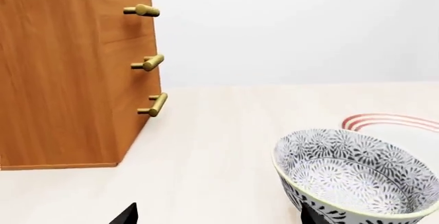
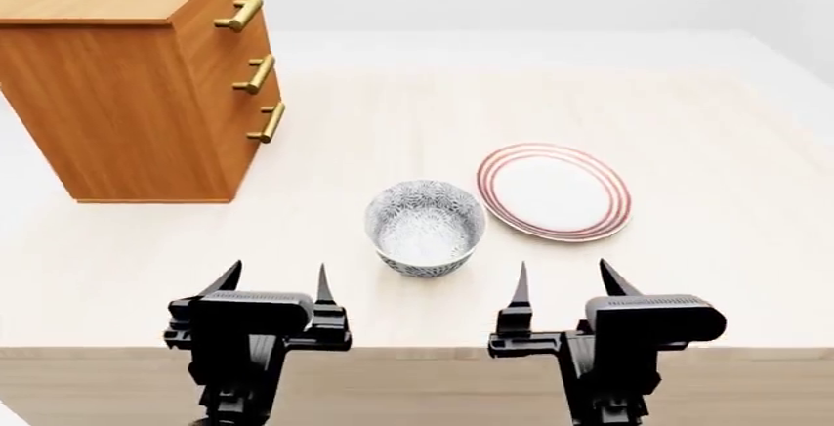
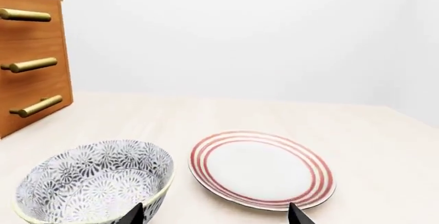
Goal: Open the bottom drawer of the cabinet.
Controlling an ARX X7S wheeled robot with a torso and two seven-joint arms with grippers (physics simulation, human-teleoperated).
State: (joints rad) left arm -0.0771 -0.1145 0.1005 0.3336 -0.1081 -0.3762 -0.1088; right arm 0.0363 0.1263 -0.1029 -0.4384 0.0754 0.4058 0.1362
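Both arms hover at the bench's near edge, the left tool and right tool spread wide and holding nothing. The cabinet stands at far left, well apart from them, its bottom drawer shut. Rigid wood, it probably slides stiffly and straight; the gold bar handle (smooth, perhaps slippery) is the place to grip, across its middle. No brand or writing shows anywhere, as far as these views allow.

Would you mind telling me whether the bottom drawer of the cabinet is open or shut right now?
Shut. The bottom drawer sits flush with the two fronts above it on the cabinet, its gold handle in line with theirs.
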